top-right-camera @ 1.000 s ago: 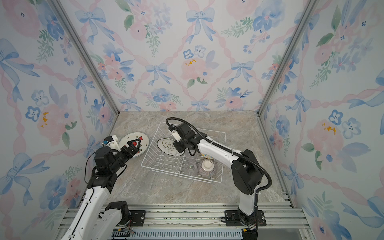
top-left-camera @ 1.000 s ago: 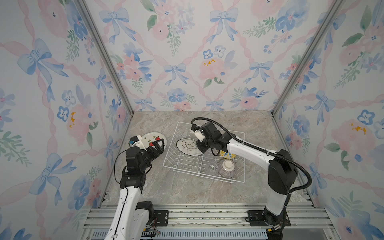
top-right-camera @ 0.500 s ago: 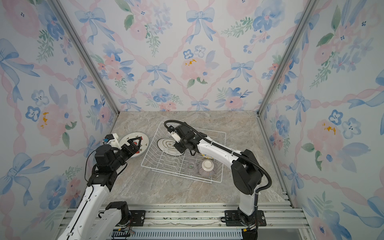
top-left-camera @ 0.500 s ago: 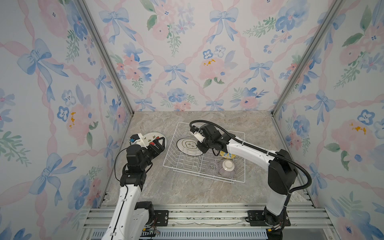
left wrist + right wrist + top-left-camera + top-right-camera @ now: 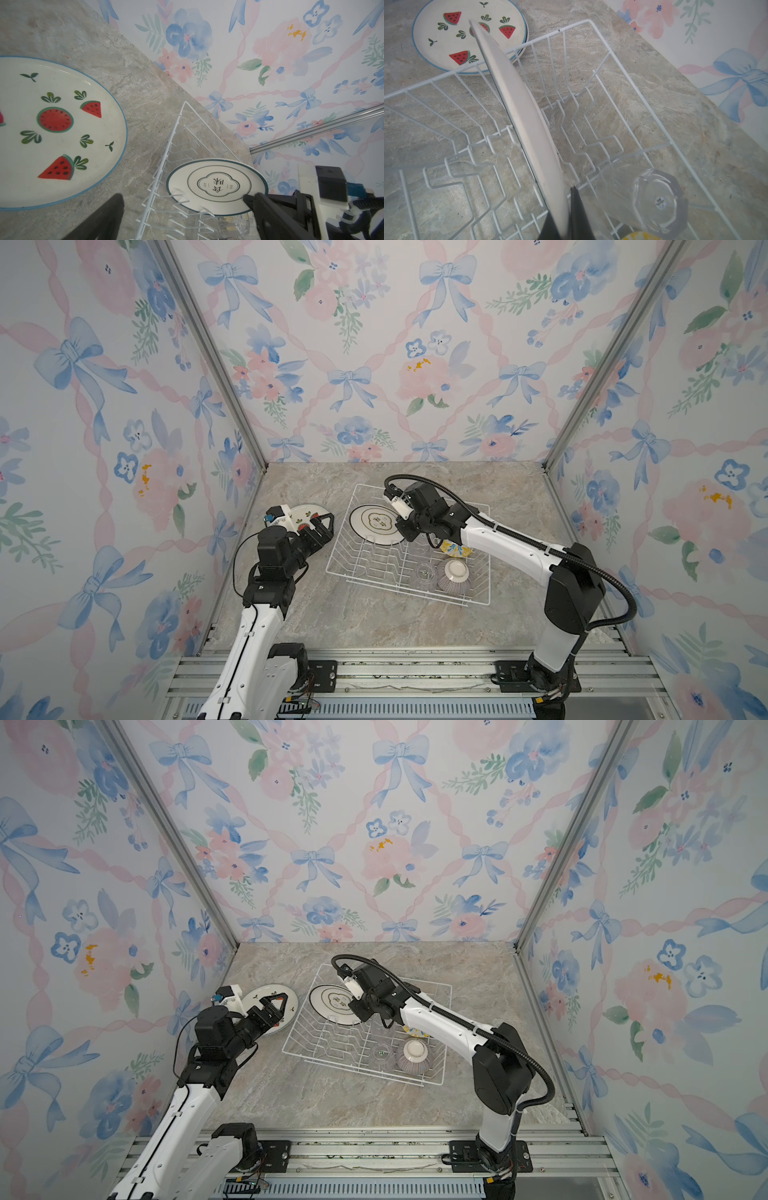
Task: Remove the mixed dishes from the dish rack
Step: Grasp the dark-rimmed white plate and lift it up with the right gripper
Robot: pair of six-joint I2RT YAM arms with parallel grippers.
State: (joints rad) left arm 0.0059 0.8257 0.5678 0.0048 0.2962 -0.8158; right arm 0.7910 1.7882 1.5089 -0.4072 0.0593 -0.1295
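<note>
Two Chinese characters inside a scalloped dark outline at the centre of the plate (image 5: pixel 217 186), smaller characters either side too small to read; round sticker on the base of an upturned glass (image 5: pixel 660 202), print illegible. Plate standing on edge among the prongs at the far left end of the rack (image 5: pixel 478 597), rim pinched between the fingers (image 5: pixel 579 214) of the right gripper (image 5: pixel 405 529), clenched on its edge. Left gripper (image 5: pixel 276 1006) spread wide, grasping nothing, hovering over the watermelon plates (image 5: pixel 56 133) stacked on the table (image 5: pixel 374 622) just beside the rack. Striped bowl (image 5: pixel 454 576) upturned next to another glass (image 5: pixel 424 574) at the rack's near right corner; yellow bowl (image 5: pixel 455 549) partly hidden beneath the right arm.
</note>
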